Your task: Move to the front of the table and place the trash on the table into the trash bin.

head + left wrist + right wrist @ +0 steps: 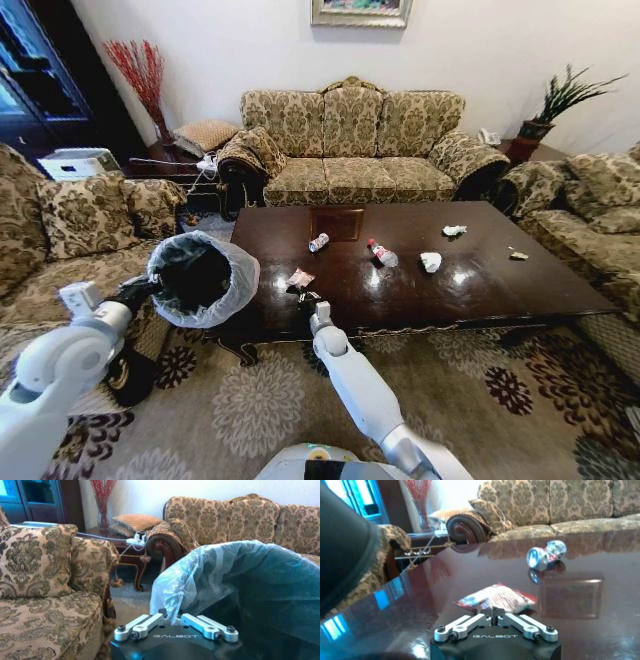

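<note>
The robot stands at the front of the surface. Its left gripper is closed on the rim of the bin, holding it raised at the near left corner. The right gripper hangs low over the wrapper near the front edge, fingers together and apparently empty. A bottle, a crushed can, two paper wads and a small scrap lie untouched farther back. Judging by this, nearly all the clearing is left to do.
</note>
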Available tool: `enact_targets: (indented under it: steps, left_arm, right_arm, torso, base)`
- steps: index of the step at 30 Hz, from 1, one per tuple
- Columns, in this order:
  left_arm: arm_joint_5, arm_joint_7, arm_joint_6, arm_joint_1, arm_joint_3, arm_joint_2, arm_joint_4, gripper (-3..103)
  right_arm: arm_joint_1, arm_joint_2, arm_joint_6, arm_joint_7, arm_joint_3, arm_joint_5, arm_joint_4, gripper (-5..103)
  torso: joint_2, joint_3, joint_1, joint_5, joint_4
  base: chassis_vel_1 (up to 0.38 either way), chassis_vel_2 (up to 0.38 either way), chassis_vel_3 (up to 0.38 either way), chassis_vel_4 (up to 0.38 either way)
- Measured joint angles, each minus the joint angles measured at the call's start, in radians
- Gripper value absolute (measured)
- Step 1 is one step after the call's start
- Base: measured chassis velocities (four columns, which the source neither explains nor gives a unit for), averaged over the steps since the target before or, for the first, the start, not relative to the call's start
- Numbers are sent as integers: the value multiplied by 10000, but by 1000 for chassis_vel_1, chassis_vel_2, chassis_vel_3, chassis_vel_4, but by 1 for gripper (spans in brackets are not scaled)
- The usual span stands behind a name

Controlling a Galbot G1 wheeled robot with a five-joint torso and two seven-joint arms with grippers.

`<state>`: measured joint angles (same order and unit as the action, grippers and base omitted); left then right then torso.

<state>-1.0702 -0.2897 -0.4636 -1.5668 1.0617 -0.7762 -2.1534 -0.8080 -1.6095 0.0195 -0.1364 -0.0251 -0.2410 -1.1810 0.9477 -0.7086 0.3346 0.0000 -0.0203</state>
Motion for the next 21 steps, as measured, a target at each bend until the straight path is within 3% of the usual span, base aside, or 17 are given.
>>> enact_targets:
  steps: [3,5,9,11,12,14,16,17,21]
  left_arm:
    - [5,37,13,-12,1,-3,12,0]
    - [12,59,27,-16,3,-4,34,0]
    - [27,69,39,12,-36,-2,40,0]
    - [30,69,39,12,-43,-2,38,0]
    - [41,69,39,10,-57,-3,38,0]
    - [49,70,39,6,-59,-4,38,0]
    - [55,74,41,5,-60,-5,38,0]
    - [55,74,41,5,-60,-5,38,0]
    - [59,86,87,2,-63,-12,38,0]
  right_arm:
    - [-129,23,-107,83,-15,177,-221,-1]
    - [-210,64,-154,123,-34,333,-332,4]
    - [-168,72,-192,124,9,558,-250,25]
    - [-146,70,-191,124,14,559,-230,25]
    - [-90,65,-172,124,20,558,-188,37]
    - [-61,62,-143,123,22,553,-165,37]
    - [-1,43,-84,121,16,517,-103,47]
    - [-1,43,-84,121,16,517,-103,47]
    - [64,22,-34,204,10,496,3,69]
  torso:
    - [0,0,0,0,0]
    - [0,1,0,1,0]
    - [0,0,0,0,0]
    - [0,0,0,0,0]
    - [0,0,0,0,0]
    - [0,0,0,0,0]
    - [0,0,0,0,0]
    - [0,0,0,0,0]
    - [0,0,0,0,0]
  base:
    - [0,0,0,0]
    - [0,0,0,0]
    - [0,0,0,0]
    - [0,0,0,0]
    - [0,0,0,0]
    - [0,0,0,0]
    - [0,0,0,0]
    - [0,0,0,0]
    - [0,0,0,0]
